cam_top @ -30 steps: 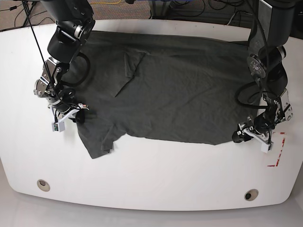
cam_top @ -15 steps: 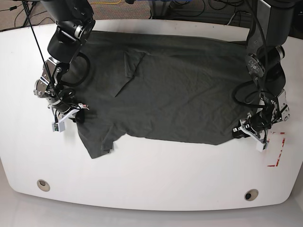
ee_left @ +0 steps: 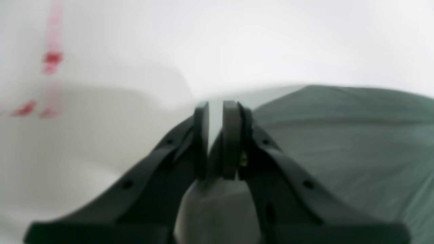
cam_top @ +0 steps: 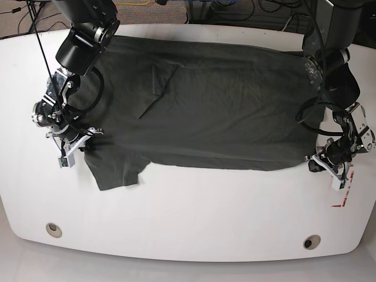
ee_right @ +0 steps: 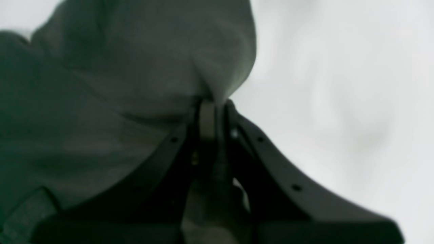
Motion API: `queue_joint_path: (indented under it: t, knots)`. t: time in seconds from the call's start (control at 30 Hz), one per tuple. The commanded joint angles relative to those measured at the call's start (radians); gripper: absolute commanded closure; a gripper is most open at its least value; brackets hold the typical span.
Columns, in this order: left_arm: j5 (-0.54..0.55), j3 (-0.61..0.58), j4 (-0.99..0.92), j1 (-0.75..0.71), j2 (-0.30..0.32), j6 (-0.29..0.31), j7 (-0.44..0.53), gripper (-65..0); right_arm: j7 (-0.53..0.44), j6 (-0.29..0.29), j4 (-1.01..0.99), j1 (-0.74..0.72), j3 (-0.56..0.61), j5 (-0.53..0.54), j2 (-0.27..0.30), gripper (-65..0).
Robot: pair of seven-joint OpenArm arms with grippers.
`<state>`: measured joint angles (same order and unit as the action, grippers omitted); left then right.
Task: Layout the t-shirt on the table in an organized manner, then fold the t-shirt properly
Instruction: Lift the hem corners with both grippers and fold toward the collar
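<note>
From the left wrist camera, the left end effector has its two dark fingers drawn nearly together, a thin pale slit left between the pads; the picture is blurred, and whether cloth sits in that slit I cannot tell from here. The t-shirt spreads out to one side of the fingers as a grey-green sheet with soft creases, its edge running right up to them, and the white tabletop fills the rest, with smeared red marks at the far side. From the right wrist camera, the right end effector is clamped on the t-shirt: a fold of the dark cloth is pinched between the fingertips and bunches up into a rounded hump just beyond them, with bare tabletop beside it. From the base camera, the t-shirt is stretched wide across the far half of the tabletop, its near edge held up off the table, one short sleeve hanging toward the near edge. The right end effector grips the cloth at one end, the left end effector sits at the opposite lower corner, touching the hem, just beside the red-and-white sticker. Two grommet holes lie near the front edge.
</note>
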<state>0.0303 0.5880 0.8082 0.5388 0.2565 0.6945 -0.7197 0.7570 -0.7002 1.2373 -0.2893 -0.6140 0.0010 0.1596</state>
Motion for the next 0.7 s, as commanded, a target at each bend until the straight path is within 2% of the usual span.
queue_joint_path:
  t: [0.0, 0.33, 0.5, 0.67]
  knots:
    - [0.021, 0.000, 0.083, 0.008, 0.016, 0.004, -0.008, -5.4, 0.002, 0.002, 0.074, -0.011, -0.001, 0.011, 0.013, -2.2]
    - [0.021, 0.002, 0.216, -0.044, 0.016, 0.004, -0.057, -5.3, 0.066, 0.002, 0.236, 0.029, 0.093, 0.012, 0.013, -2.2]
    - [0.021, 0.005, 0.270, -0.046, 0.016, 0.004, -0.133, -5.1, 0.103, 0.002, 0.327, 0.066, 0.125, 0.012, 0.011, -2.2]
    - [0.021, 0.005, 0.314, -0.081, 0.017, 0.004, -0.136, -5.3, 0.115, 0.002, 0.370, 0.078, 0.138, 0.012, 0.011, -2.2]
